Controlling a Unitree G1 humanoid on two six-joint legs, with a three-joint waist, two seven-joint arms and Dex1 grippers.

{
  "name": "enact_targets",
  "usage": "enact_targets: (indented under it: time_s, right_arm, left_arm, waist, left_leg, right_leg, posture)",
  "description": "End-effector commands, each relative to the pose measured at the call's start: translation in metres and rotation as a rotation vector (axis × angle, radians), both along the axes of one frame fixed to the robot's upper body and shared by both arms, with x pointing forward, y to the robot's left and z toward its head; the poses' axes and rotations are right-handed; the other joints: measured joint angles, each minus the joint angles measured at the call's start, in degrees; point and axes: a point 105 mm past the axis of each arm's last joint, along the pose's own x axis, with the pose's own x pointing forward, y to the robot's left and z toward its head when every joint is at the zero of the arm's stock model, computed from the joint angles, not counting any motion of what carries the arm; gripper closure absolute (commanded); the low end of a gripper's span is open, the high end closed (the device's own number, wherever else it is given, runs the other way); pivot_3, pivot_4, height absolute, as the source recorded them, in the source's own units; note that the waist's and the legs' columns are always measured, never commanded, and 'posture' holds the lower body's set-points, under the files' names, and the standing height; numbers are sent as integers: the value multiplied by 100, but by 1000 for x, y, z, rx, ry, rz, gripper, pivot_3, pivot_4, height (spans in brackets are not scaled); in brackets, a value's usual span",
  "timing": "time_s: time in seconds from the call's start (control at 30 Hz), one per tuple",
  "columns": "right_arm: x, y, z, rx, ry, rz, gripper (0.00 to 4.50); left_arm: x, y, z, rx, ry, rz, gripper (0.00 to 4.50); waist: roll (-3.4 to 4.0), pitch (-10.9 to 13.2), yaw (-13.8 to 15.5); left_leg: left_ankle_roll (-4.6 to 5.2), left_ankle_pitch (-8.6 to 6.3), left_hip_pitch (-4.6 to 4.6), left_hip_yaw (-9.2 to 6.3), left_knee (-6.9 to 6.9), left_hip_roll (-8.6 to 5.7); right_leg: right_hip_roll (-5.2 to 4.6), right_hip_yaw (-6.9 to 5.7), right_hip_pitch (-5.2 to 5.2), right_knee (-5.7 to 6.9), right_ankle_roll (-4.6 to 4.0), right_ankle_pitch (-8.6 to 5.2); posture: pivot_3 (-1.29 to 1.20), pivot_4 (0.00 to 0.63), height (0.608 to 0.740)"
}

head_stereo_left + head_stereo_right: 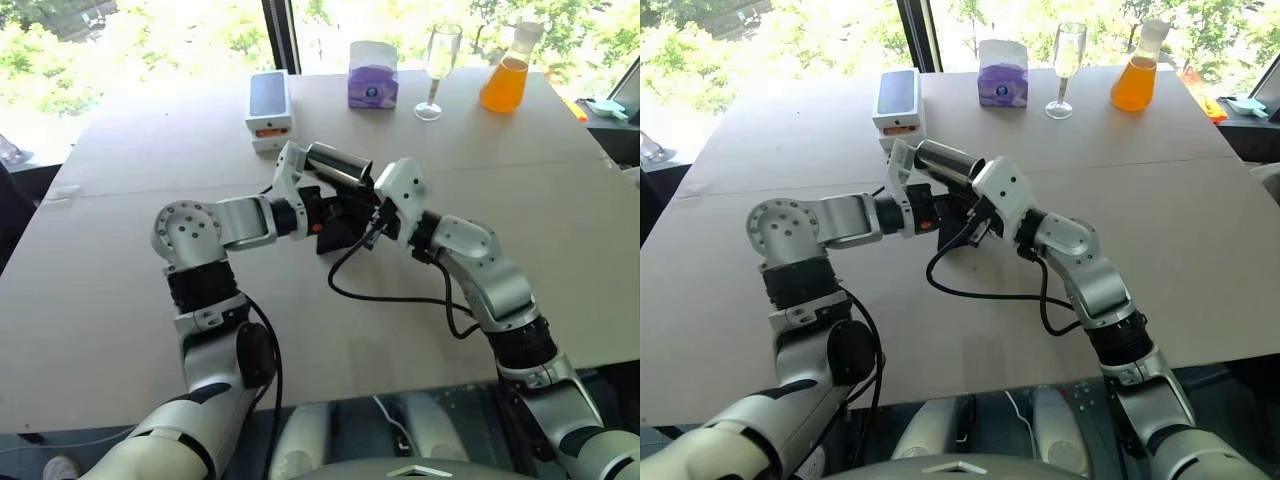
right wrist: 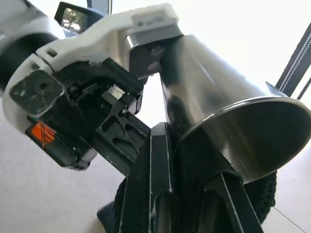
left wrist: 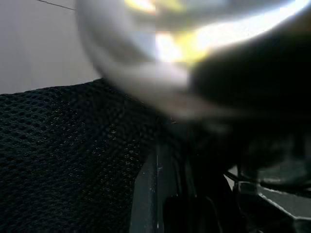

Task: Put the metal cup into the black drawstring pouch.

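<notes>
- The metal cup (image 1: 338, 163) is lying on its side in mid-air above the bench (image 1: 560, 230), between the two arms, with its mouth facing the right arm.
- The right gripper (image 2: 194, 160) is pinching the cup's rim with closed fingers.
- The left gripper (image 1: 322, 212) is clamping the black drawstring pouch (image 1: 343, 225), which is hanging just beneath the cup.

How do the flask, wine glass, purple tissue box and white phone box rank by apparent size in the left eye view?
1. White phone box, nearest the camera, which may flatter it.
2. Flask of orange liquid and purple tissue box: too alike to rank.
3. Wine glass, tall but slimmest.
</notes>
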Motion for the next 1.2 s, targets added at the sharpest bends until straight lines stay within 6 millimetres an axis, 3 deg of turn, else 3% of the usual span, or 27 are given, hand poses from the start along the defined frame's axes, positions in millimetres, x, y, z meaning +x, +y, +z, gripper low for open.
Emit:
enact_targets:
  time_s: [0.03, 0.2, 0.3, 0.47, 0.63, 0.77, 0.93, 1.0, 1.2]
  right_arm:
    - [-3, 0, -12, -6, 22, 9, 4429]
    - [-5, 2, -14, 18, 17, -1, 4429]
    - [-2, 0, -8, 145, 71, -23, 4429]
    - [-8, -6, -17, 86, 73, -8, 4429]
    - [-11, -24, -22, 14, 67, -51, 4429]
    - [-14, -55, -28, -143, 18, -145, 4429]
    - [-26, -80, -27, -333, -35, -167, 4429]
    - [-29, -80, -23, -345, -34, -160, 4429]
    - [-34, -52, -3, -239, 11, -63, 4429]
  left_arm:
    - [0, -2, 30, -89, -75, -16, 4500]
    - [-1, 2, 17, -112, -17, -7, 4500]
    - [-4, 2, 8, -111, 16, -21, 4500]
    - [0, 8, 15, -126, 21, -5, 4500]
    - [5, 21, 2, 21, 16, 63, 4500]
    - [10, 34, -6, 232, -68, 112, 4500]
    - [16, 44, -1, 268, -141, 120, 4500]
    - [14, 42, -1, 290, -169, 89, 4500]
    - [7, 26, -6, 328, -218, -4, 4500]
  waist:
    - [0, 0, -19]
    - [0, 0, -59]
    - [0, 0, -53]
    - [-2, -1, -17]
    - [-2, -1, -28]
    - [-2, -1, -30]
    - [-1, -1, -16]
    - [-1, -1, -23]
    - [-1, -1, -28]
  left_leg:
    - [0, 0, 0, 1, 0, 0]
    - [-1, 0, 2, 1, -6, 5]
    - [-2, 1, 4, 1, -6, 7]
    - [-3, 2, 2, -2, -2, 1]
    - [-3, 2, 2, -2, -4, 2]
    - [-4, 2, 3, -2, -5, 2]
    - [-4, 2, 3, -1, -9, 2]
    - [-4, 2, 4, -1, -8, 3]
    - [-4, 2, 2, -1, -7, 4]
  right_leg:
    - [1, 0, 0, 0, 0, 0]
    - [6, 2, -4, 5, 0, 0]
    - [7, 2, -4, 7, 0, 0]
    - [1, 2, -2, 4, 0, 0]
    - [4, 1, -3, 4, 0, 0]
    - [5, 2, -3, 4, 0, 0]
    - [5, 3, -3, 0, -1, 0]
    - [6, 3, -3, 1, 0, 0]
    - [6, 6, -2, 1, -1, 0]
  posture:
    - [0, 150, 740]
    - [0, 150, 740]
    - [0, 150, 740]
    - [0, 150, 740]
    - [0, 150, 740]
    - [0, 150, 740]
    - [0, 150, 740]
    - [0, 150, 740]
    - [0, 150, 740]
